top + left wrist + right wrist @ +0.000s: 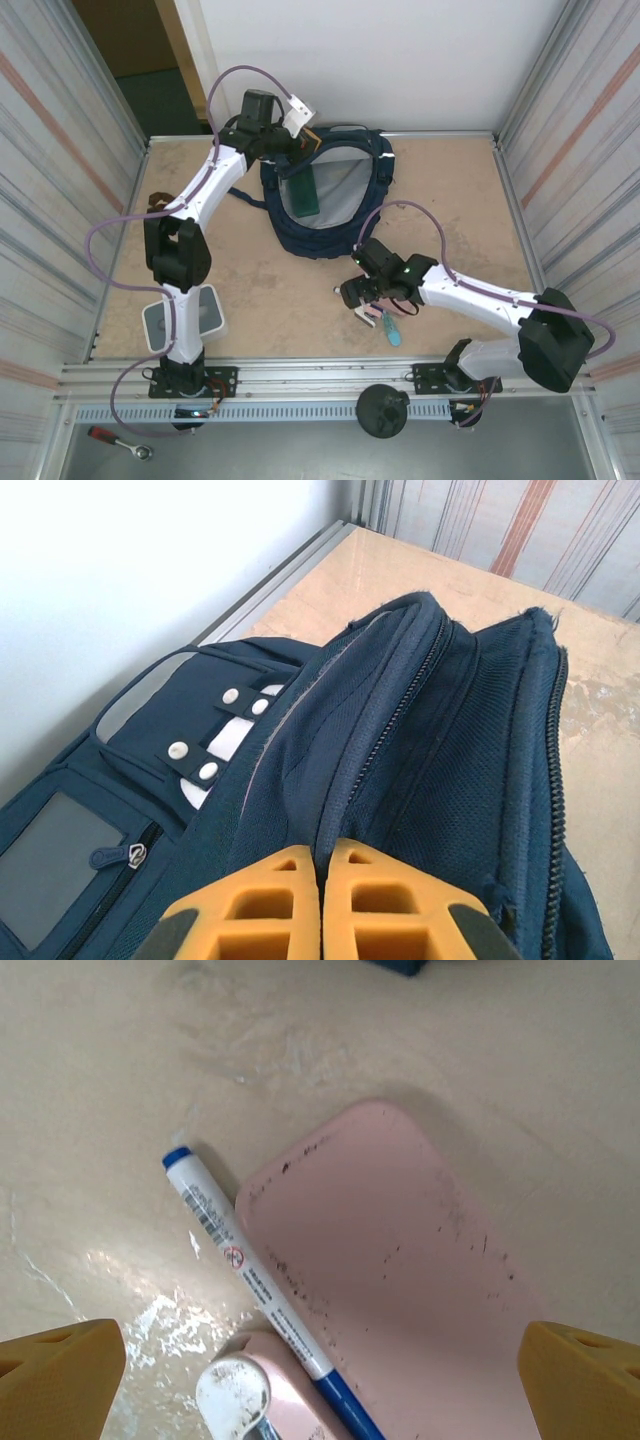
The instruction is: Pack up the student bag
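Right gripper (320,1375) hangs spread wide, holding nothing. Directly beneath it lies a pink pencil pouch (390,1260), with a blue-and-white marker (240,1250) touching the pouch's left edge.

The step in hand looks like lifting the pouch for packing. To do it well, I'd centre the jaws across the pouch's narrow width and descend until the pads nearly graze the table (90,1080). Then close without catching the marker, which is round and would likely roll or get dragged along.

The pouch is flat and smooth, rounded at the corners and scuffed with dark specks. It seems soft, so a pinch should buckle it upward rather than slip off. The tabletop is pale and hard, with a few glossy patches.

Farther off, ahead and to the left of that gripper, the student bag (330,225) lies open, showing grey lining and a green flat item (305,195) inside. Left gripper (320,865) is clamped on the bag's rim, its fingers pressed together over a fold of fabric. The bag is navy woven cloth with coarse zipper teeth and snap studs on a strap. It is floppy stuff, so that hold is probably what gives the mouth a shape to drop things into.
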